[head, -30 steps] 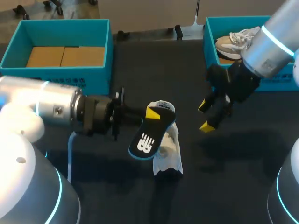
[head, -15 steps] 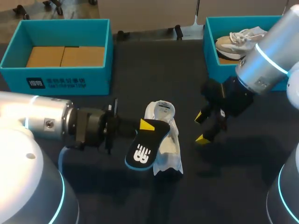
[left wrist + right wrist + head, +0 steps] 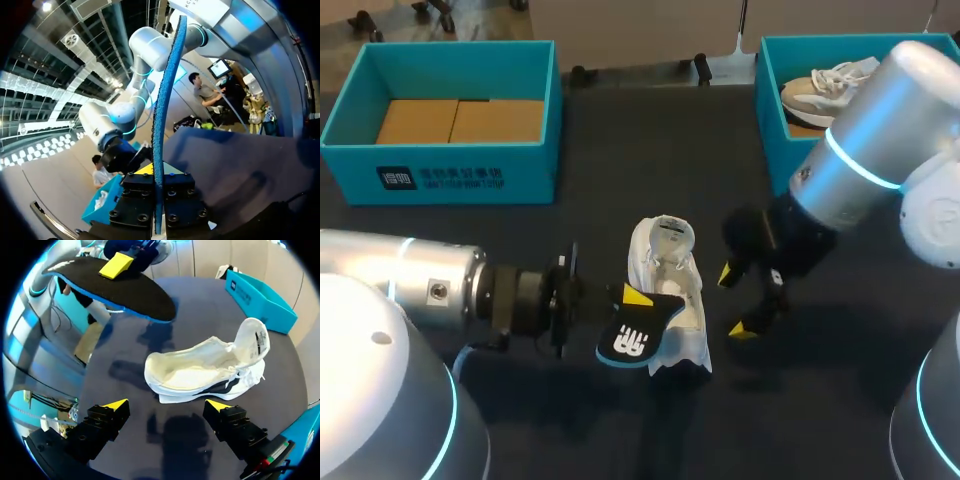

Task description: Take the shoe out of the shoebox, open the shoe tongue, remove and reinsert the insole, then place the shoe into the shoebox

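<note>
Lowering: your left gripper [image 3: 638, 297], clenched on the insole [image 3: 630, 342], has dropped toward the shoe [image 3: 672, 262].
Right gripper [image 3: 735, 301]: jaws spread, empty, and now closer beside the shoe.
Meaning: reinsertion likely next, with the shoe lying on the table [image 3: 620, 150].

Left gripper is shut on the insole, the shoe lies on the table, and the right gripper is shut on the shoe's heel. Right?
Not quite: the right gripper is open, and the shoe lies ahead of its fingers, untouched, as the right wrist view shows. The left gripper is indeed shut on the insole, and the shoe lies on the table.
</note>
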{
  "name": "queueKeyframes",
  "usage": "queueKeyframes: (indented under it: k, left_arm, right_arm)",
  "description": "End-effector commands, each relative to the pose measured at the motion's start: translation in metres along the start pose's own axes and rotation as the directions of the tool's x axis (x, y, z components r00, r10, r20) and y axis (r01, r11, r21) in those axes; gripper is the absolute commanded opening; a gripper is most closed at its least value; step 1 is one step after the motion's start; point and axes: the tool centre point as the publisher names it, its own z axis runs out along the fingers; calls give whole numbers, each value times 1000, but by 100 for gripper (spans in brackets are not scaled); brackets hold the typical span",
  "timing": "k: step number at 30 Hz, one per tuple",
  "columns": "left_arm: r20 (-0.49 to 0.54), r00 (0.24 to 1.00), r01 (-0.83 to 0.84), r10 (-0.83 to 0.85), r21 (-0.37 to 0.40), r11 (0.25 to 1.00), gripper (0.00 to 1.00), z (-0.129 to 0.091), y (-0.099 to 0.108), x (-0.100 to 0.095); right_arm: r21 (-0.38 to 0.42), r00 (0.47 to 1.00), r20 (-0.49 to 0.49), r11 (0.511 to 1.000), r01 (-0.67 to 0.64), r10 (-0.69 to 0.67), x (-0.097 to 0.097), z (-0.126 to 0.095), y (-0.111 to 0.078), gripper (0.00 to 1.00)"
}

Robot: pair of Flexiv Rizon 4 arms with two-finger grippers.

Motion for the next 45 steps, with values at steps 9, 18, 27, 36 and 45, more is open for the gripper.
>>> queueKeyframes:
  k: [9,18,27,36,45]
  left_arm:
    - [3,1000,19,-19,8,1000,0,6,10,1]
    - [3,998,59,-59,22,998,0,9,15,4]
    - [21,995,101,-102,40,994,0,9,18,8]
    - [21,995,101,-102,40,994,0,9,18,8]
    - [19,992,121,-122,63,991,0,15,27,13]
  right_arm:
    - [55,1000,-11,999,2,-1,-11,23,10,100]
    - [82,998,66,996,-25,19,-7,24,8,100]
    - [122,991,133,992,-41,25,-1,19,4,100]
    - [155,990,135,986,-70,49,2,18,4,100]
    - [158,987,152,984,-76,51,3,17,2,100]
